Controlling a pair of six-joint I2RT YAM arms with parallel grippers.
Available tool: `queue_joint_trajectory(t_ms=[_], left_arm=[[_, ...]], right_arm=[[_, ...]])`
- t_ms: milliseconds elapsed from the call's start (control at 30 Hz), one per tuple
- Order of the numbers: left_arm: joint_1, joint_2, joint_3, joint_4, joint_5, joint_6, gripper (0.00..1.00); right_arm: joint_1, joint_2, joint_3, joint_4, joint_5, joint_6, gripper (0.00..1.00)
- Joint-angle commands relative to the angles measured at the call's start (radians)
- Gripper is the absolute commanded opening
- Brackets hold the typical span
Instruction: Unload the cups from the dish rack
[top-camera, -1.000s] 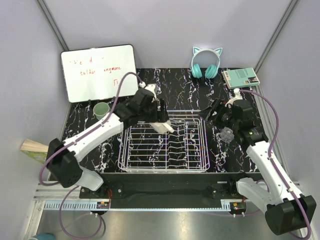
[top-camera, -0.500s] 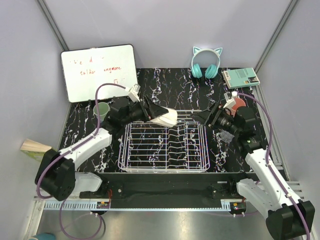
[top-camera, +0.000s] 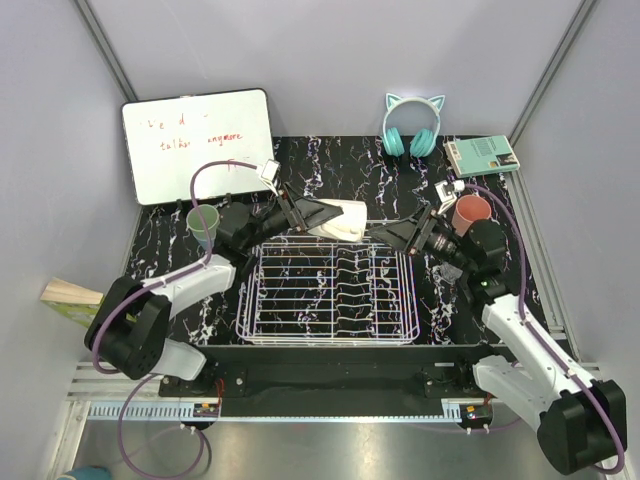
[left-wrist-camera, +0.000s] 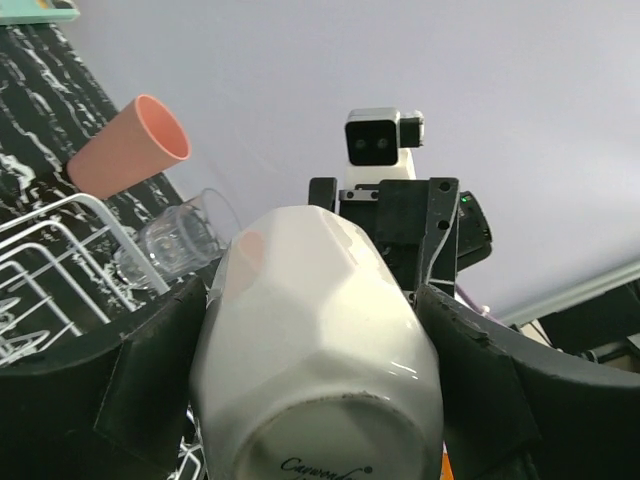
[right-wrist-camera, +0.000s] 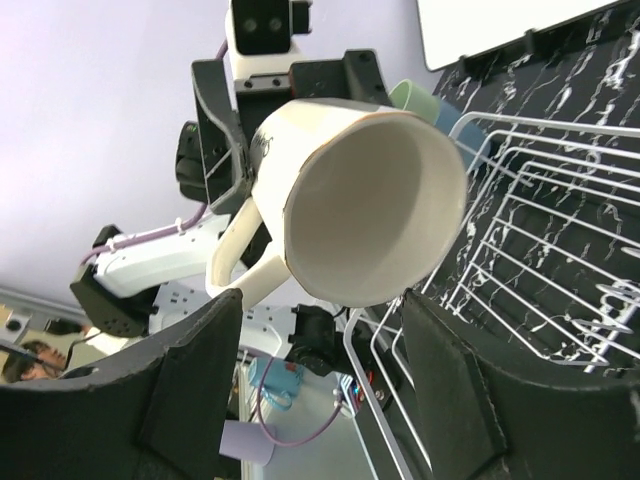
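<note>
Left hand (left-wrist-camera: 316, 392) around sideways cream mug (left-wrist-camera: 318, 330)

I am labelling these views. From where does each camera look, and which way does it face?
Top external: above, behind the bases, looking down at the dish rack; both arms show.
Left wrist: faces right; own jaws clamp the mug; right arm beyond.
Right wrist: faces left into the mug's mouth; own jaws open.
Shared: both wrists show the mug.

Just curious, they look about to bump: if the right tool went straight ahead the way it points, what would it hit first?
The cream mug, held by the left tool, its open mouth facing the right tool. How near is hard to judge.
</note>
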Motion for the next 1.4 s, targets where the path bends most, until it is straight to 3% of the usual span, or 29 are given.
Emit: queue_joint_trajectory(t_ms=[0,433,567,600,667,767,833,1000,1100,1133,1167,1233,1367], left_arm=[[-0.013,0.005,0.014,0.235,0.025,-0.062,0.0],[-0.068,0.003,-0.008,0.207,0.023,-0.036,0.0],[-0.082,0.01,-0.006,0.193,0.02,-0.024,0.0],[-0.084,0.011,-0.006,0.193,0.018,-0.022,0.0],[-0.084,0.011,-0.006,0.193,0.021,-0.021,0.0],[-0.085,0.011,-0.002,0.179,0.023,-0.014,0.0],[-0.085,0.016,-0.002,0.178,0.025,-0.014,0.0],[-0.081,0.002,0.02,0.072,0.031,0.032,0.02],[-0.069,-0.023,0.052,-0.049,0.035,0.085,0.35],[-0.064,-0.035,0.064,-0.072,0.034,0.105,0.55],[-0.052,-0.041,0.07,-0.115,0.028,0.114,0.64],[-0.039,-0.059,0.09,-0.188,0.015,0.139,0.79],[-0.009,-0.076,0.122,-0.268,-0.008,0.157,0.91]], right_arm=[[0.044,0.032,0.039,0.106,0.001,0.01,0.72],[0.144,0.124,0.108,0.137,0.065,-0.029,0.7],[0.168,0.161,0.117,0.165,0.062,-0.015,0.47],[0.177,0.176,0.114,0.171,0.062,-0.012,0.31],[0.187,0.182,0.109,0.188,0.065,-0.003,0.21],[0.202,0.19,0.105,0.194,0.067,-0.001,0.17],[0.208,0.19,0.106,0.194,0.068,-0.001,0.01],[0.21,0.15,0.09,0.148,0.089,-0.015,0.0],[0.21,0.084,0.083,0.07,0.138,-0.049,0.0],[0.21,0.069,0.083,0.048,0.149,-0.07,0.0],[0.208,0.037,0.083,0.027,0.16,-0.079,0.0],[0.21,0.001,0.088,-0.027,0.188,-0.102,0.0],[0.211,-0.022,0.099,-0.085,0.205,-0.121,0.0]])
